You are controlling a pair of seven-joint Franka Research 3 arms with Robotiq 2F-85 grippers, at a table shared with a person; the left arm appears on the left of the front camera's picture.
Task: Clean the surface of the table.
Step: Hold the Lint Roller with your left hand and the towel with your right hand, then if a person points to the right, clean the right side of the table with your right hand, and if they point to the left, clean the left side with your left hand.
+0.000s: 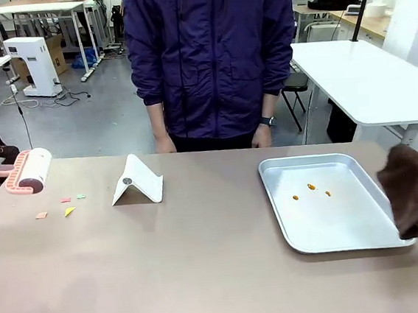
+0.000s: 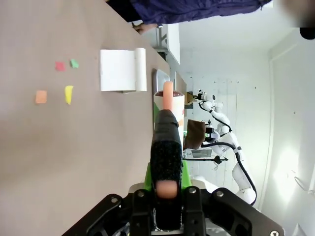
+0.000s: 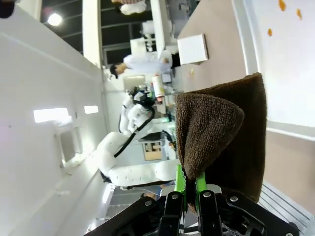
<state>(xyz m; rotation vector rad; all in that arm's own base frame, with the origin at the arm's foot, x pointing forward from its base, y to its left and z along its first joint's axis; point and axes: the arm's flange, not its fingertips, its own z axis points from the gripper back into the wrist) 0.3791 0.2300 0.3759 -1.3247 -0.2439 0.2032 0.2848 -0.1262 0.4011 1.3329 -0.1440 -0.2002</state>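
The tan table (image 1: 205,268) spans the near scene. At its far left, the left gripper (image 2: 167,164) is clamped on a pink-handled lint roller (image 1: 30,174), near 4 paper scraps (image 1: 69,211). At the right, the right gripper (image 3: 189,189) pinches a brown cloth (image 1: 414,190) beside the silver tray (image 1: 334,226).

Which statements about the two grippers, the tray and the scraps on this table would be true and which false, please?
1. The right gripper is shut on a brown terry cloth. True.
2. The silver rectangular metal tray is empty. False: a few small orange bits lie in it.
3. The left gripper holds a pink-handled lint roller. True.
4. The small coloured paper scraps lie inside the tray. False: they lie on the tan-brown table, to the left of the white folded card.
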